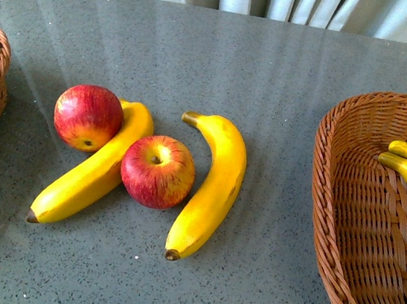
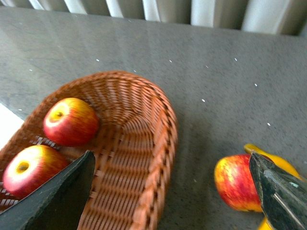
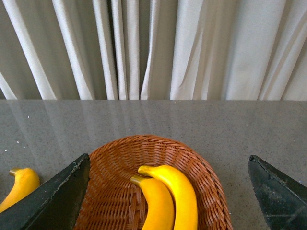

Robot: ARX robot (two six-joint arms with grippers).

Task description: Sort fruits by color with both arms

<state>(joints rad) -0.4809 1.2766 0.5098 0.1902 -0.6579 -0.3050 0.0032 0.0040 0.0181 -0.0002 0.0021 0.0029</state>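
Four fruits lie loose on the grey table [image 1: 296, 74], left of centre, and we take them from the near edge outward. Nearest is the right banana [image 1: 210, 190], its long axis running near to far with the stem at the far end. The left banana [image 1: 91, 176] slants from near-left to far-right. The near apple [image 1: 157, 171] sits between the two, touching both, and the far apple [image 1: 88, 117] rests against the left banana's far curve.

We judge the coming move turns on sides. The left gripper [image 2: 170, 158] hangs over the left basket [image 2: 165, 139], its jaws spread wide and holding nothing. What looks to be the far apple lies on the table just to its right, so the left arm is the nearer one for apples. The right gripper [image 3: 169, 157], likewise wide open and empty, hangs over the right basket [image 3: 206, 167], which holds two stored bananas [image 3: 170, 196]. The loose bananas lie well off to its left.

Only a bit of the left arm shows in the front view, and both baskets are cut by its edges. In the left wrist view one finger covers part of the table apple, and the other covers part of one of the two stored apples [image 2: 71, 120]. We cannot tell how high either gripper hangs.
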